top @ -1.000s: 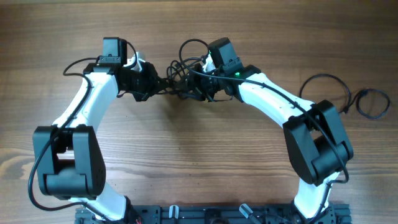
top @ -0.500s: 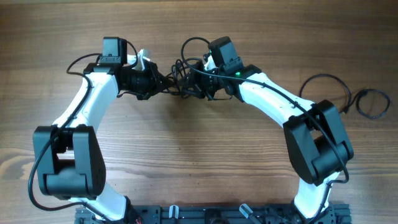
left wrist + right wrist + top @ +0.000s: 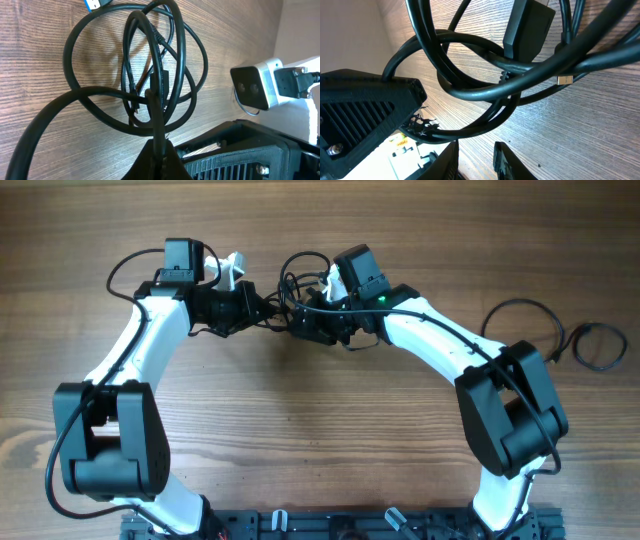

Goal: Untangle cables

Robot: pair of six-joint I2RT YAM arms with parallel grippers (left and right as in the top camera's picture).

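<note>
cable tangle (image 3: 293, 298) between both tools, far side of counter (image 3: 320, 430)
left tool (image 3: 157, 155) is clamped on a strand; right tool (image 3: 476, 160), fingers apart, faces the loops just beside it

Thin black cables (image 3: 293, 285) knotted in loose overlapping loops w/ small plugs, incl. a blue plug (image 3: 95, 4); bundle far-centre. Well apart, second cable (image 3: 577, 340) coiled far rt.
</note>
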